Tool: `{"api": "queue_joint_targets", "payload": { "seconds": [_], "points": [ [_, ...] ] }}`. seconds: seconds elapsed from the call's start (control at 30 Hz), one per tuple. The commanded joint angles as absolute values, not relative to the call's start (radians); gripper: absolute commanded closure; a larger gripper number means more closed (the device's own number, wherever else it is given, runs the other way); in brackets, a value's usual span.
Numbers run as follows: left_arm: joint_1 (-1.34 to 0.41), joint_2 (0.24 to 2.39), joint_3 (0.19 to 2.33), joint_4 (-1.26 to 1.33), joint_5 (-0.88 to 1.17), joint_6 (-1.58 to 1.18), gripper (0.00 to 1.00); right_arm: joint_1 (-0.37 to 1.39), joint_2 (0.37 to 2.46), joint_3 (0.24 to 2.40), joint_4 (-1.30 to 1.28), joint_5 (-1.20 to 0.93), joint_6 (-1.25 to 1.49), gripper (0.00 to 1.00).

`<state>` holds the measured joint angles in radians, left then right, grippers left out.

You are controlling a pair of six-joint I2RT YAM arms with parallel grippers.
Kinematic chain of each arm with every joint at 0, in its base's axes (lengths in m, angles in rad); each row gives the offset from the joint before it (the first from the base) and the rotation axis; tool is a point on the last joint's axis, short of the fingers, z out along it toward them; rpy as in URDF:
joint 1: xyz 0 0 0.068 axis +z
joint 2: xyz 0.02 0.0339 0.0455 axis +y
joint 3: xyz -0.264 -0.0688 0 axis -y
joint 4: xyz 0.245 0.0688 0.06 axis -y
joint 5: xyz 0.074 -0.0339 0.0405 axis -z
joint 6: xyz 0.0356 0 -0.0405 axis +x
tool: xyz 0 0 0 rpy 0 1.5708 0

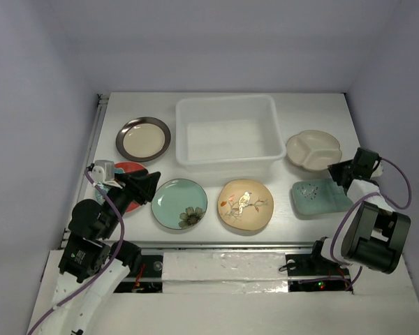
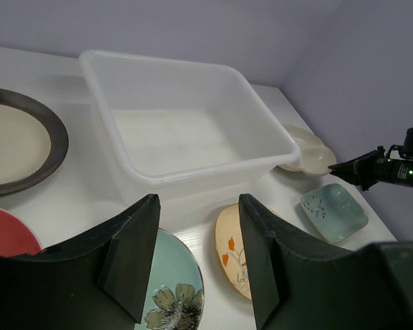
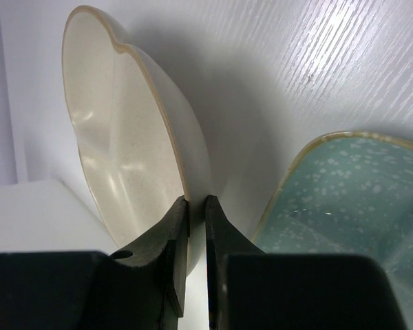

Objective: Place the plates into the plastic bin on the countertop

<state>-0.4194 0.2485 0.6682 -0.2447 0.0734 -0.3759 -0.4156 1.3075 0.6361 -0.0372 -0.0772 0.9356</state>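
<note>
The right end effector [image 3: 196,203] is pinched on the near rim of the cream divided plate [image 3: 117,130]. The plate sits on the counter [image 1: 300,234] just right of the bin [image 1: 227,165], near the green dish [image 3: 344,192]. With so thin a rim hold, it seems best to lift straight up, keep the plate level, clear the bin wall, then lower. The left end effector [image 2: 198,206] hangs open near the teal plate [image 2: 175,275].

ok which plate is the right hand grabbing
The cream divided plate, right of the bin: the right hand pinches its rim, while the pale green plate beside it lies free.

Pale lavender walls [image 1: 216,42] w/ white countertop [image 1: 309,112]
</note>
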Motion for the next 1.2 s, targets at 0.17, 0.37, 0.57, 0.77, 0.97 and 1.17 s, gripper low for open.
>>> {"api": "queue_joint_targets", "payload": {
  "seconds": [0.17,0.37,0.57,0.77,0.97,1.17],
  "points": [
    [-0.425,0.273,0.678,-0.206,0.069,-0.382,0.54,-0.482,1.209,0.623,0.354,-0.255,0.976,1.0],
    [-0.425,0.287,0.676,-0.206,0.072,-0.38,0.54,-0.529,1.203,0.595,0.475,-0.359,1.038,1.0],
    [-0.425,0.293,0.675,-0.204,0.071,-0.38,0.54,-0.538,1.2,0.581,0.546,-0.413,1.078,1.0],
    [-0.425,0.298,0.675,-0.206,0.072,-0.382,0.54,-0.548,1.177,0.592,0.554,-0.431,1.097,1.0],
    [-0.425,0.298,0.676,-0.204,0.075,-0.382,0.54,-0.548,1.225,0.646,0.395,-0.407,1.019,1.0],
    [-0.425,0.298,0.673,-0.203,0.077,-0.382,0.54,-0.548,1.409,0.686,0.281,-0.365,0.928,1.0]
  ]
}}
